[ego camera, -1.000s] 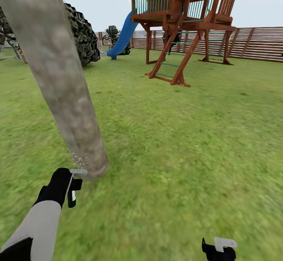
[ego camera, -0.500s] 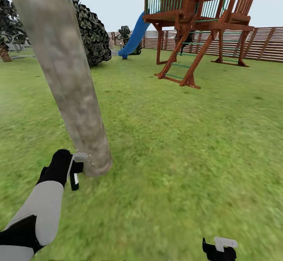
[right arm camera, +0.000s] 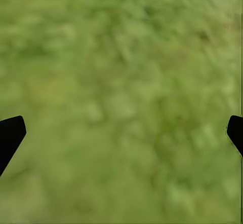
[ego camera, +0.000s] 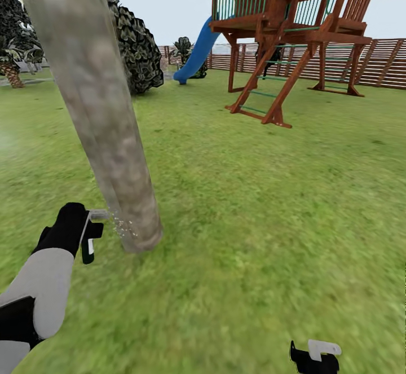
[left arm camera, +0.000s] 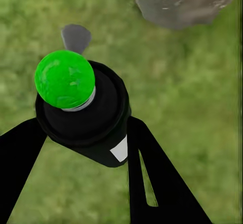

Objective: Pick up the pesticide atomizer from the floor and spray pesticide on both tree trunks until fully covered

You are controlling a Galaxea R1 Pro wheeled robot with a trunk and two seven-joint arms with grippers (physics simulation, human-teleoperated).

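A thick mottled grey-beige tree trunk leans up from the lawn at the left of the head view; its base also shows in the left wrist view. My left gripper is shut on the pesticide atomizer, a dark bottle with a white label and grey nozzle pointing at the trunk's foot. Pale spray specks hang between nozzle and trunk. In the left wrist view the atomizer shows a green cap, held between both black fingers. My right gripper hangs low over grass, its fingertips wide apart.
A wooden playhouse with a blue slide stands far ahead on the right. A dark leafy bush is behind the trunk. The brown slat fence closes the lawn at the back. Open grass lies to the right.
The whole head view has shifted, so the camera moved. My left gripper with the atomizer sits higher and further left of the trunk's base than before; spray still reaches the trunk.
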